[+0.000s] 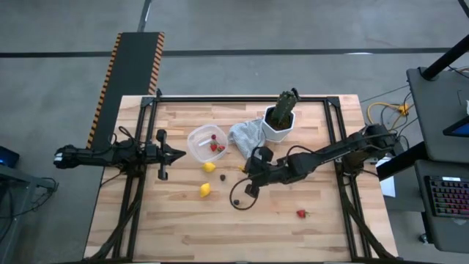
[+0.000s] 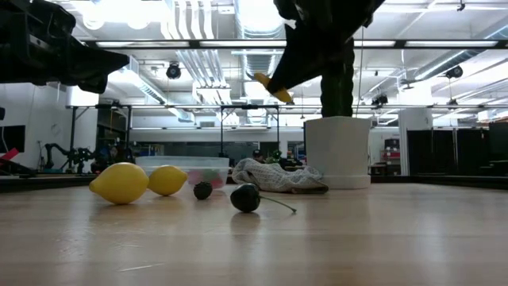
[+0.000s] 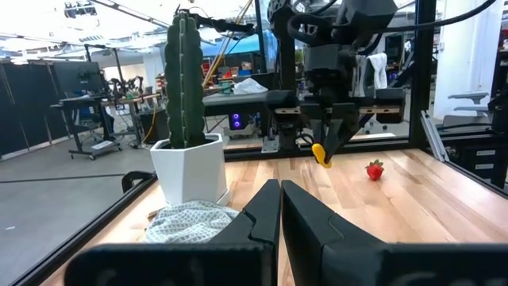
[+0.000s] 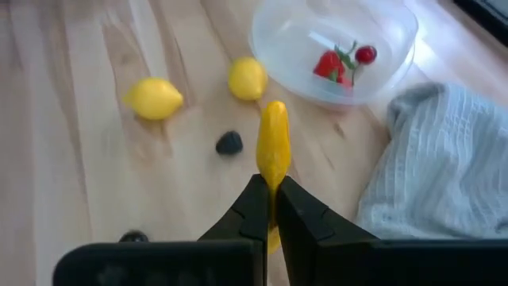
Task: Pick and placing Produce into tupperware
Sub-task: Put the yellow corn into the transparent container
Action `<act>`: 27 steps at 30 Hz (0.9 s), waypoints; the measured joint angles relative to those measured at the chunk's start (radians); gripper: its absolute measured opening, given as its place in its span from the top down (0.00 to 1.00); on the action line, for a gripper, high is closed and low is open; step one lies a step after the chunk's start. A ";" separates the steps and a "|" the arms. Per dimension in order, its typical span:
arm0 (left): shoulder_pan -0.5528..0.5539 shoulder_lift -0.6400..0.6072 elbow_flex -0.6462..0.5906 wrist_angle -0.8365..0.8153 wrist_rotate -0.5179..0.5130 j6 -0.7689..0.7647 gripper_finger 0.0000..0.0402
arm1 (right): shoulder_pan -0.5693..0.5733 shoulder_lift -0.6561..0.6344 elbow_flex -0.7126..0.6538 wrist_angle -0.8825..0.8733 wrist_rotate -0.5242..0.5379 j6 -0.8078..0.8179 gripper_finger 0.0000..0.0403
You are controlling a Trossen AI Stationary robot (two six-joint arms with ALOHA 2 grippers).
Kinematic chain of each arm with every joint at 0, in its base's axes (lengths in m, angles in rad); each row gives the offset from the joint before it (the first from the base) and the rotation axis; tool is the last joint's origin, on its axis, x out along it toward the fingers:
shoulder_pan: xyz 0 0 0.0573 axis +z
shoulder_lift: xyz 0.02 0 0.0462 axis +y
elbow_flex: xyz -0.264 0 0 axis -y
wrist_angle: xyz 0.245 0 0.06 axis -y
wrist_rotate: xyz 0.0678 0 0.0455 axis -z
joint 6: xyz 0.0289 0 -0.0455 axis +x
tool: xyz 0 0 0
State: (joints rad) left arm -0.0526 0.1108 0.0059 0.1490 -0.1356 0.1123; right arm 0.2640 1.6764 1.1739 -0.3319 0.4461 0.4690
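Observation:
The clear tupperware [image 1: 207,143] [image 4: 333,48] stands on the table with red strawberry pieces [image 4: 332,63] inside. Two yellow lemons [image 1: 209,167] [image 1: 205,190], two dark pieces [image 1: 223,177] [image 1: 238,203] and one strawberry [image 1: 301,213] lie on the wood. My right gripper [image 1: 245,169] [image 4: 271,191] hovers right of the lemons, shut on the thin yellow-orange piece [image 4: 273,147]. My left gripper [image 1: 176,155] [image 3: 280,199] waits shut, left of the tupperware. My right gripper pinches the thin yellow-orange piece near its middle between its two fingertips, and an end juts out on either side. The fingers lie across the piece. In the low view the piece [image 2: 274,87] is lifted clear, high above the table, and tilted.
The cactus in its white pot [image 1: 279,125] [image 2: 339,151] stands at the far side, with the grey cloth [image 1: 247,134] [image 4: 436,167] crumpled between it and the tupperware. Bare wood lies along the near edge. Black frame rails border the table.

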 joint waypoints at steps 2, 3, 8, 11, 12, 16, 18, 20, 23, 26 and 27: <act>0.000 0.000 0.000 0.000 0.000 0.000 1.00 | -0.012 0.000 -0.001 0.043 -0.001 -0.029 0.98; 0.000 0.000 0.000 0.000 0.000 0.000 1.00 | -0.021 0.003 -0.001 0.068 -0.001 -0.047 0.98; 0.000 0.000 0.000 0.000 0.000 0.000 1.00 | -0.077 0.017 -0.001 0.156 -0.008 -0.172 0.98; 0.000 0.000 0.000 0.000 0.000 0.000 1.00 | -0.120 0.027 0.000 0.166 -0.017 -0.232 0.98; 0.000 0.001 0.000 0.000 0.000 0.000 1.00 | -0.134 0.037 0.002 0.178 -0.031 -0.249 0.98; 0.000 0.005 0.000 0.001 0.000 0.000 1.00 | -0.180 0.054 0.020 0.244 -0.103 -0.308 0.98; 0.000 0.003 0.000 -0.001 0.000 0.000 1.00 | -0.196 0.060 0.036 0.262 -0.114 -0.339 0.98; 0.000 0.010 0.000 0.004 0.000 0.000 1.00 | -0.208 0.076 0.058 0.253 -0.115 -0.372 0.98; 0.000 0.012 0.000 0.001 0.000 0.000 1.00 | -0.228 0.106 0.101 0.250 -0.145 -0.416 0.98; 0.000 0.013 0.000 0.001 0.000 0.000 1.00 | -0.249 0.150 0.160 0.244 -0.195 -0.447 0.98; 0.000 0.014 0.000 0.002 0.000 0.000 1.00 | -0.256 0.167 0.182 0.228 -0.200 -0.459 0.98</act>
State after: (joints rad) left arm -0.0528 0.1246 0.0059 0.1505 -0.1352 0.1123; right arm 0.0080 1.8437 1.3563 -0.1037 0.2459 0.0104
